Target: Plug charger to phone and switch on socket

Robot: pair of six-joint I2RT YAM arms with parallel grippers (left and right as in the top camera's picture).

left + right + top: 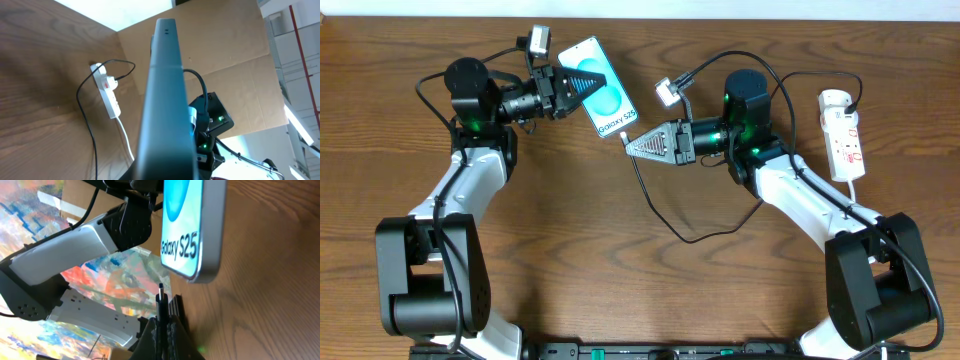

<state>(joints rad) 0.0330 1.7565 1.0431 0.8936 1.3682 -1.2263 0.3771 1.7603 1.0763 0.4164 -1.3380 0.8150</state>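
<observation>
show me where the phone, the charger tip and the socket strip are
phone [609, 102], overhead view, on the bare blue screen
charger [160, 298], right wrist view, on the thin connector tip that points up
socket [844, 138], overhead view, on the middle of the white body

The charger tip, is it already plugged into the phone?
No, a gap shows between the charger tip and the bottom edge of the phone.

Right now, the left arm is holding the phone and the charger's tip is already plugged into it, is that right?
Not plugged in: the right wrist view shows the charger tip just short of the bottom edge of the phone, with a gap between them. The left arm does hold the phone.
</observation>
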